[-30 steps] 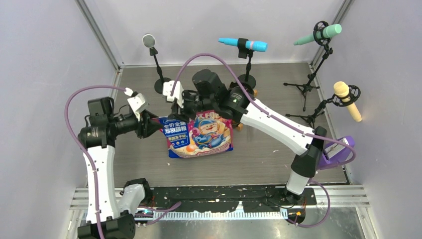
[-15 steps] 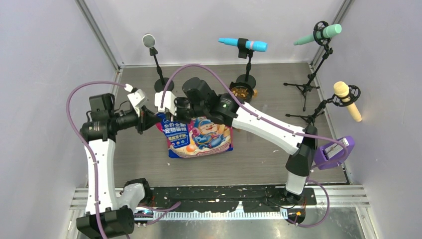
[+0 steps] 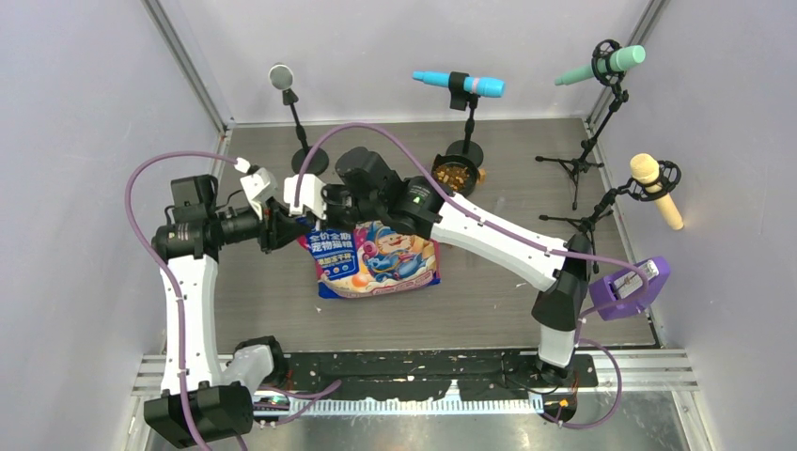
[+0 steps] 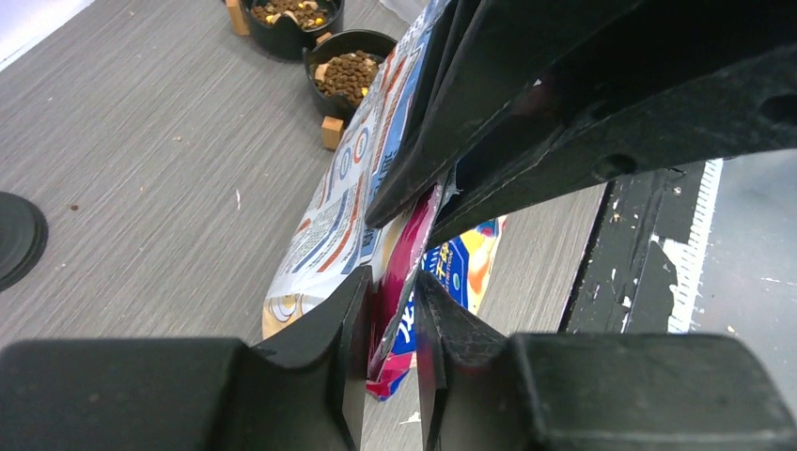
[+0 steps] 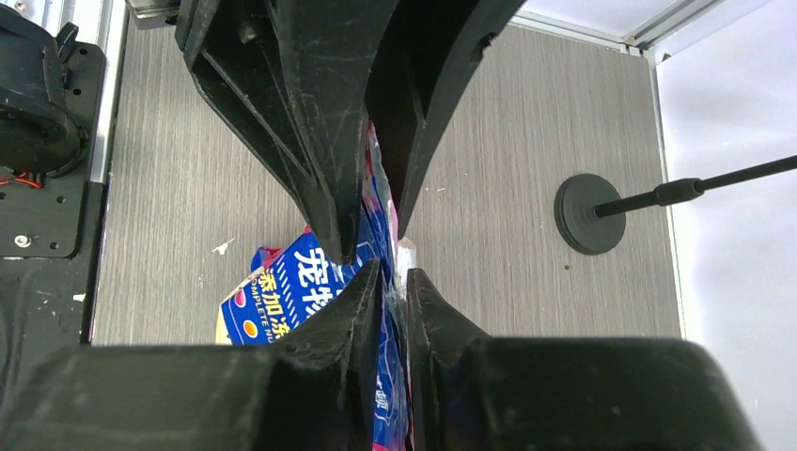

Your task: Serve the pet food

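Note:
The pet food bag (image 3: 376,258), glossy pink and blue with a cartoon, lies on the table with its upper left edge raised. My left gripper (image 3: 285,225) comes from the left, shut on that pink edge (image 4: 404,254). My right gripper (image 3: 315,209) meets it from the right and is shut on the same edge (image 5: 387,235), fingertips nearly touching the left one's. Brown kibble fills a black bowl (image 3: 455,174) behind the right arm. The left wrist view shows two bowls of kibble (image 4: 350,73) (image 4: 287,11) beyond the bag.
Microphone stands ring the back: a grey round one (image 3: 282,77), a blue one (image 3: 461,85), a green one (image 3: 611,64) and a yellow one (image 3: 655,188). A purple device (image 3: 634,282) sits at the right edge. A black stand base (image 5: 589,213) lies near the bag.
The right arm has shifted slightly left, uncovering the kibble bowl. Both grippers have closed in on the bag's upper left edge and narrowed onto it.

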